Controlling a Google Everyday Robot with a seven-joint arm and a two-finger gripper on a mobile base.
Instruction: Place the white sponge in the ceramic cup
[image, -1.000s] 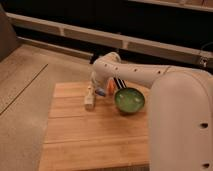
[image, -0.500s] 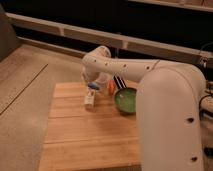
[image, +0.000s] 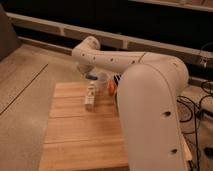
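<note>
One arm (image: 150, 95) reaches over the table (image: 75, 135); the gripper (image: 90, 73) hangs at its far edge, jaws pinched on the blue sponge (image: 91, 76), just left of the ceramic cup (image: 103, 80); a cream block (image: 90, 96) lies nearer.

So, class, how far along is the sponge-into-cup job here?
Done: the gripper is shut, apparently on the blue sponge, held above the wooden board. In hand: the sponge hangs beside the ceramic cup. Left: centre it over the cup and release.
</note>
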